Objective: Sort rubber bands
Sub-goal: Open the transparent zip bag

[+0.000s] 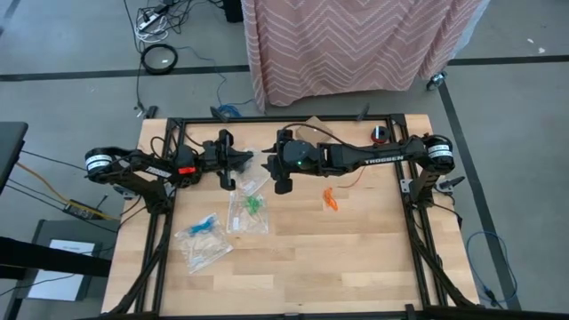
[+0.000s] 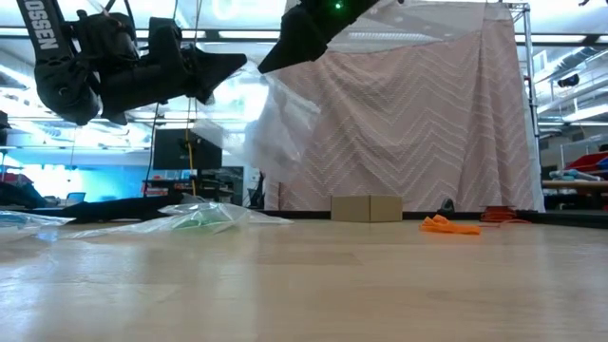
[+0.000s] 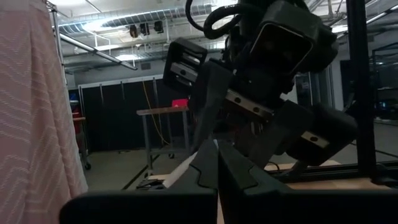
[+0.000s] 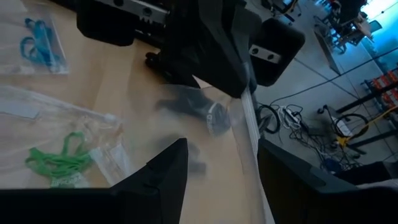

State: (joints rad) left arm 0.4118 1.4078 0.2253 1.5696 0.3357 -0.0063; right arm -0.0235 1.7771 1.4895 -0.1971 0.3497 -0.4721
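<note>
A clear zip bag [image 2: 277,123] hangs above the table between my two grippers, with nothing inside it. My left gripper [image 1: 242,160] is shut on the bag's top. My right gripper [image 4: 217,180] faces it, open, and the bag's white zip edge [image 4: 254,143] runs between its fingers. Orange bands [image 1: 331,200] lie loose on the wood. Green bands [image 1: 254,204] and blue bands [image 1: 204,224] lie in flat clear bags on the table. My left gripper pinches the bag's top edge [image 4: 247,93] between its two shut fingers [image 4: 227,65], coming about level from the table's left. The bag hangs slack below the fingers, clear of the table. My right gripper: I cannot tell whether its fingers touch the bag's edge.
A small cardboard box [image 2: 366,207] stands at the far edge. A black frame [image 1: 267,120] rims the table. Bare wood spreads over the near right half.
</note>
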